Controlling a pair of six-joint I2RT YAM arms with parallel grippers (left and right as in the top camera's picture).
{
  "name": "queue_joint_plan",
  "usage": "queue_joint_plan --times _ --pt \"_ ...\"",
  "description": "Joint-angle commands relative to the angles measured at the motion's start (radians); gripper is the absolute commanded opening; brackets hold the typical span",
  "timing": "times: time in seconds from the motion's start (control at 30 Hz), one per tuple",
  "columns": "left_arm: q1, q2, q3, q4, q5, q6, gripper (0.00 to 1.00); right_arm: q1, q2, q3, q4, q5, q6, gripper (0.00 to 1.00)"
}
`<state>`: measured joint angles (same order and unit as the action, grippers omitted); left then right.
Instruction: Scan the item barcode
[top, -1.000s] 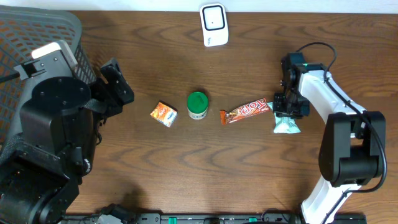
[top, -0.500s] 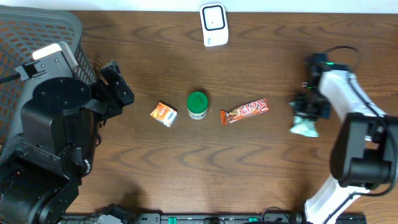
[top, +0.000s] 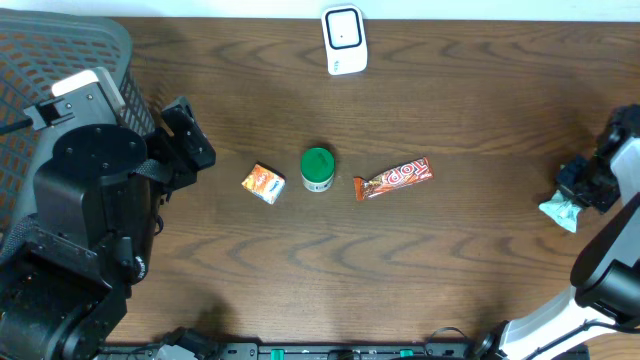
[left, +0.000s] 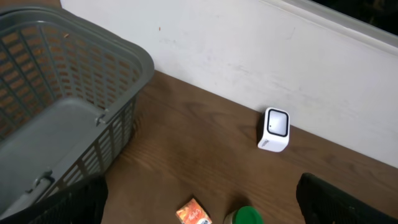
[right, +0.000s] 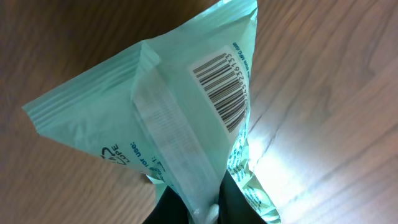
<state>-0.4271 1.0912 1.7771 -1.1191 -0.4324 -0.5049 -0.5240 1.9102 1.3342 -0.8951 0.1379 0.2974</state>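
A pale green packet (right: 180, 106) hangs pinched by its back seam in my right gripper (right: 208, 208), which is shut on it. Its barcode (right: 224, 87) faces the wrist camera. From above, that packet (top: 558, 212) and the right gripper (top: 585, 188) are at the far right edge of the table. The white scanner (top: 343, 38) stands at the back middle, far from the packet, and also shows in the left wrist view (left: 275, 129). My left gripper (left: 205, 204) is open and holds nothing, hovering above the left part of the table.
An orange box (top: 264, 184), a green-lidded jar (top: 318, 170) and a red candy bar (top: 394, 178) lie in a row mid-table. A grey mesh basket (top: 90, 35) sits at the back left, partly under the left arm.
The right arm has carried the green packet from beside the candy bar rightward to the table's right edge. The left arm has not moved.
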Motion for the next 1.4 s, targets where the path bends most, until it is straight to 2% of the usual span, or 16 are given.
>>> queue_joint_plan --times 0.0,0.3,0.37,0.4,0.43,0.47,0.67,0.93,1.1,1.27,1.37 --pt "0.005 -0.001 0.007 -0.004 -0.013 -0.021 0.97 -0.02 -0.027 0.011 0.033 -0.031 0.012 0.11" --pt "0.005 -0.001 0.007 -0.029 -0.013 -0.024 0.97 -0.056 -0.027 0.011 0.1 0.084 0.009 0.11" --pt "0.005 -0.001 0.007 -0.031 -0.014 -0.024 0.97 -0.066 -0.027 0.011 0.103 0.085 0.01 0.2" --pt "0.005 -0.001 0.007 -0.032 -0.014 -0.024 0.97 -0.069 -0.027 0.011 0.103 0.073 0.013 0.49" --pt "0.005 -0.001 0.007 -0.032 -0.014 -0.024 0.97 -0.07 -0.027 0.012 0.103 0.045 0.013 0.96" --pt "0.005 -0.001 0.007 -0.032 -0.014 -0.024 0.97 -0.07 -0.027 0.013 0.103 0.025 0.013 0.99" --pt "0.005 -0.002 0.007 -0.032 -0.014 -0.035 0.98 -0.07 -0.061 0.076 0.061 -0.154 0.009 0.99" --pt "0.005 -0.021 0.007 -0.032 -0.014 -0.035 0.98 -0.019 -0.227 0.089 0.058 -0.353 0.017 0.99" --pt "0.005 -0.028 0.007 -0.032 -0.014 -0.035 0.98 0.138 -0.249 0.089 0.027 -0.321 0.014 0.99" --pt "0.005 -0.028 0.007 -0.057 -0.014 -0.034 0.98 0.375 -0.221 0.089 0.016 -0.311 -0.093 0.99" --pt "0.005 -0.028 0.007 -0.087 -0.015 -0.034 0.98 0.514 -0.213 0.089 0.016 -0.279 -0.076 0.99"
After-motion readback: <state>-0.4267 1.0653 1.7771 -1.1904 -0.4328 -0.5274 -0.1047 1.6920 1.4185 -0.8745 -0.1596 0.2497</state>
